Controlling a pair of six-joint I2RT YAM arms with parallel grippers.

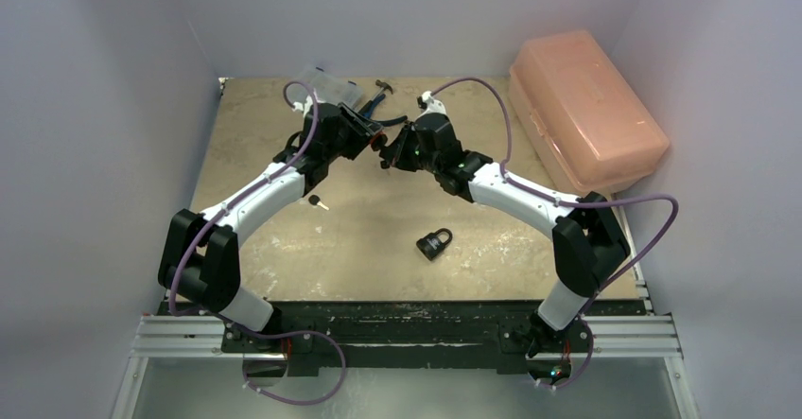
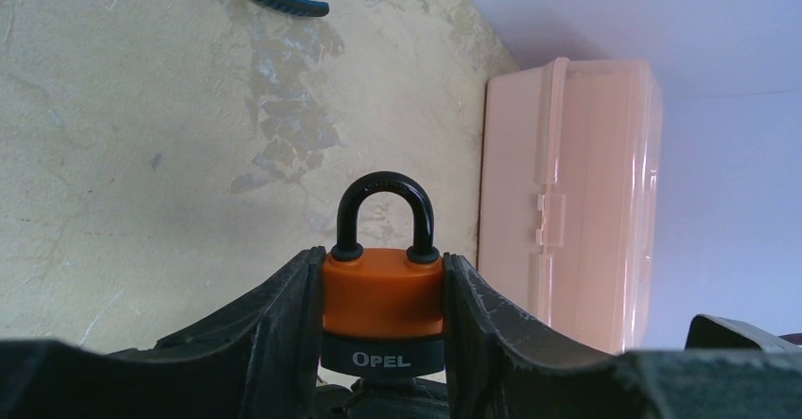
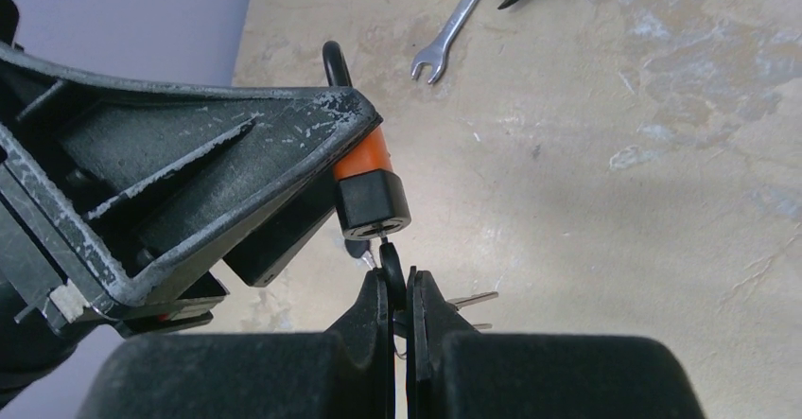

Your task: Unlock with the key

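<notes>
White "OPEL" lettering on black base of orange padlock (image 2: 382,291)

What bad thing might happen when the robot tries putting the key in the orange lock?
The key in the right claw sits just under the lock and already has its blade in the keyhole. The left claw only squeezes the lock's sides, so a hard push might tilt it or slide it out.
</notes>
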